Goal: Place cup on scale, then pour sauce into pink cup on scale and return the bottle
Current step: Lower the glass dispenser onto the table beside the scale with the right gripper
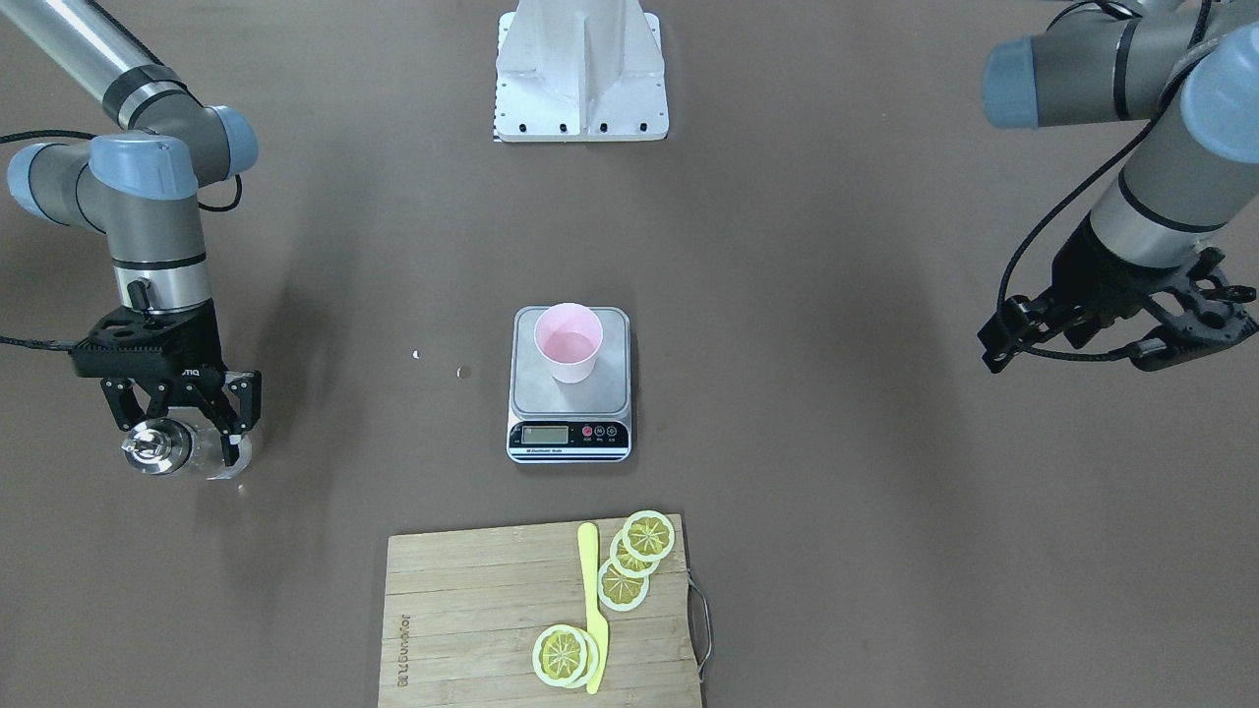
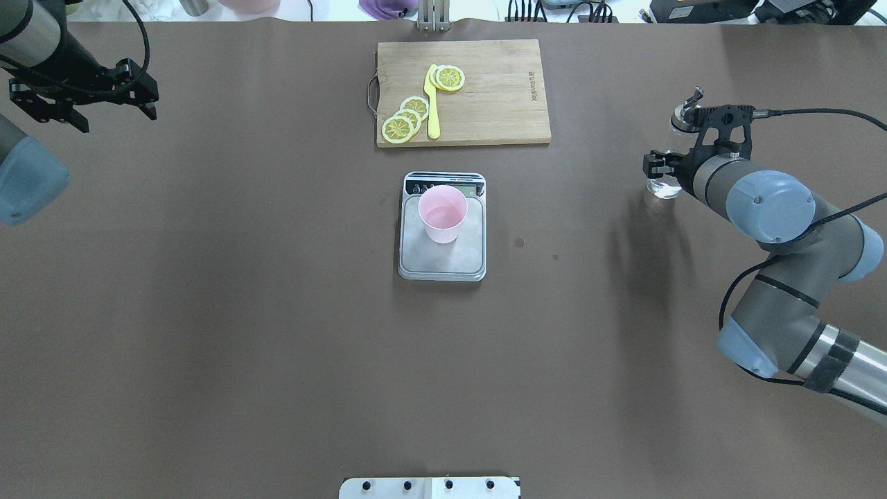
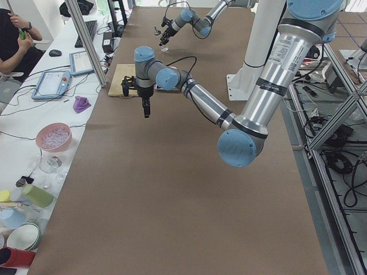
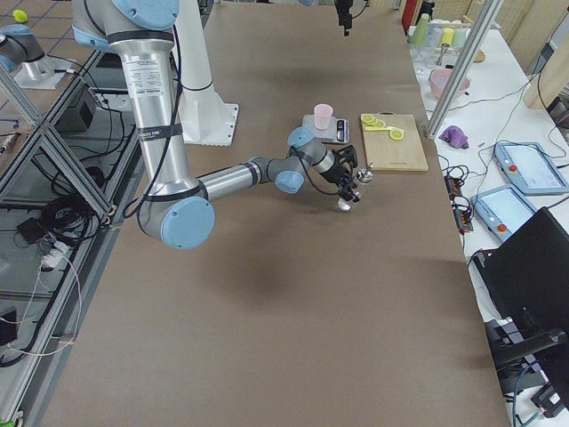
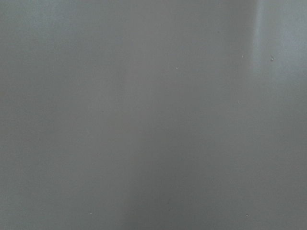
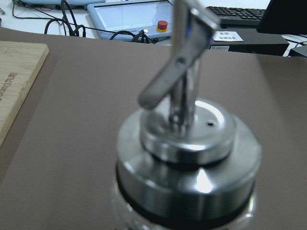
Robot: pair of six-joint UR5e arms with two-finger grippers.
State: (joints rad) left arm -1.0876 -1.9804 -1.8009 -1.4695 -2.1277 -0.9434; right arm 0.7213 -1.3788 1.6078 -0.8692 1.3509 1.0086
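Bottle (image 6: 187,158): held upright by the right gripper (image 1: 182,442), jaws clamped on its glass, well apart from the scale (image 1: 569,393). Cup (image 1: 568,341): set on the scale. Left gripper (image 2: 114,114): jaws spread wide, empty, above the counter (image 1: 836,492).

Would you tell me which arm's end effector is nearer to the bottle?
Right: the right end effector straddles the bottle; the left end effector hangs far across the table.

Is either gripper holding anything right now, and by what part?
The right gripper holds the bottle by its glass body, below the metal cap. The left gripper holds nothing.
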